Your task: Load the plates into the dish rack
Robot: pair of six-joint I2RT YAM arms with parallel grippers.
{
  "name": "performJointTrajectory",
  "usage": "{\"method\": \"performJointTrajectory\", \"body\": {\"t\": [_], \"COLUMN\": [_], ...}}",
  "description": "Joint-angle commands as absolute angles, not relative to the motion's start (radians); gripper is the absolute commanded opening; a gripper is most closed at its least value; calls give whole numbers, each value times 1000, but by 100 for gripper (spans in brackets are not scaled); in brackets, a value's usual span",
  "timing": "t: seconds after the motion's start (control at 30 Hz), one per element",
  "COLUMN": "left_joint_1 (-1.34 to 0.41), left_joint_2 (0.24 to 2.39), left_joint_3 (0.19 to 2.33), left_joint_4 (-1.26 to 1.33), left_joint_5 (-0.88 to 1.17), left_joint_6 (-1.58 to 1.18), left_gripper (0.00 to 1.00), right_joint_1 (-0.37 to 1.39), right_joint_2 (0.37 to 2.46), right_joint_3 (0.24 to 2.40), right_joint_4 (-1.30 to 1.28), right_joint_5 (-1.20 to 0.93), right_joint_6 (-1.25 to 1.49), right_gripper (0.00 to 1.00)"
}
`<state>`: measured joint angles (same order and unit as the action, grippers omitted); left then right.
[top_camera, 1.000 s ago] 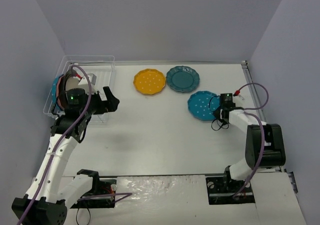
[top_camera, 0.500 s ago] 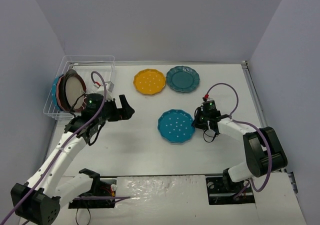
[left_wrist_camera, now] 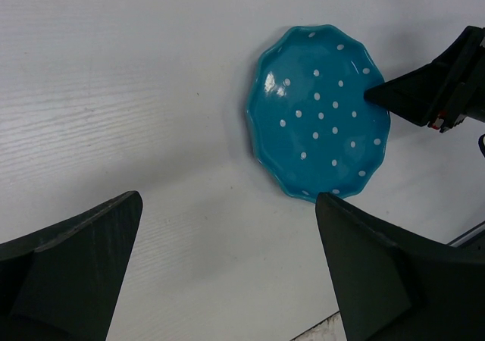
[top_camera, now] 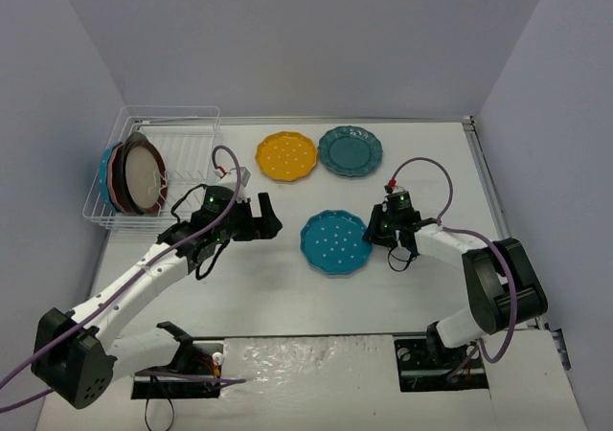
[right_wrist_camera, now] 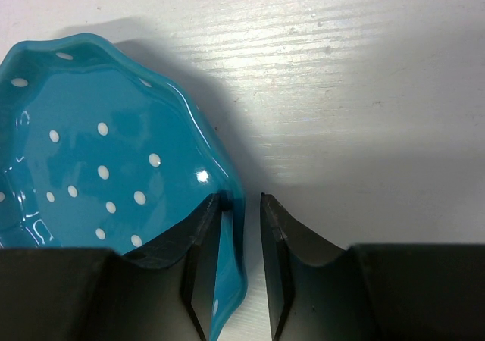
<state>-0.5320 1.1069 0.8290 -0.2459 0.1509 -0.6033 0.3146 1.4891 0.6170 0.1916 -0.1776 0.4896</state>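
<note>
A bright blue dotted plate point(top_camera: 335, 242) point(left_wrist_camera: 318, 114) point(right_wrist_camera: 98, 167) lies flat near the table's middle. My right gripper point(top_camera: 374, 233) point(right_wrist_camera: 241, 198) straddles its right rim, slightly open. The inner finger touches the plate's inside and a small gap separates the outer finger from the rim. My left gripper point(top_camera: 262, 220) point(left_wrist_camera: 227, 198) hangs wide open and empty over bare table, left of that plate. A yellow plate point(top_camera: 285, 155) and a dark teal plate point(top_camera: 350, 150) lie at the back. The dish rack point(top_camera: 169, 112) at the far left holds upright plates point(top_camera: 142, 176), the nearest dark-rimmed with a cream centre.
Grey walls close in the table on the left, back and right. The right arm's cable point(top_camera: 421, 168) loops above its wrist. The arm bases and mounting plates point(top_camera: 316, 364) sit along the near edge.
The right gripper slid the blue plate leftward toward the table's middle, then its jaws eased apart. The left arm swung away from the rack toward the plate.
</note>
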Motion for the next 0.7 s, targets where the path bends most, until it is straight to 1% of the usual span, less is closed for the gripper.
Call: {"method": "performJointTrajectory", "body": {"t": [0.0, 0.03, 0.07, 0.13, 0.23, 0.43, 0.67], "left_joint_1": [-565, -568, -571, -576, -585, -589, -591], "left_joint_2": [1130, 1138, 1147, 1164, 1186, 1216, 1256], "left_joint_3": [845, 843, 841, 833, 820, 770, 720], "left_joint_4": [-131, -125, -109, -91, -59, 17, 88], "left_joint_5": [120, 120, 120, 122, 122, 148, 161], "left_joint_6": [-636, -639, -643, -651, -663, -715, -778], "left_gripper": [97, 97, 97, 97, 97, 97, 97], "right_joint_1": [329, 330, 334, 336, 334, 327, 318], "right_joint_2": [1524, 1528, 1538, 1548, 1539, 1466, 1409], "right_joint_3": [603, 601, 601, 599, 588, 538, 501], "right_joint_4": [117, 117, 122, 135, 189, 363, 537], "right_joint_5": [-119, -124, -139, -168, -235, -421, -532], "right_joint_6": [465, 465, 464, 467, 481, 616, 760], "right_gripper": [19, 15, 8, 1, 0, 0, 0]}}
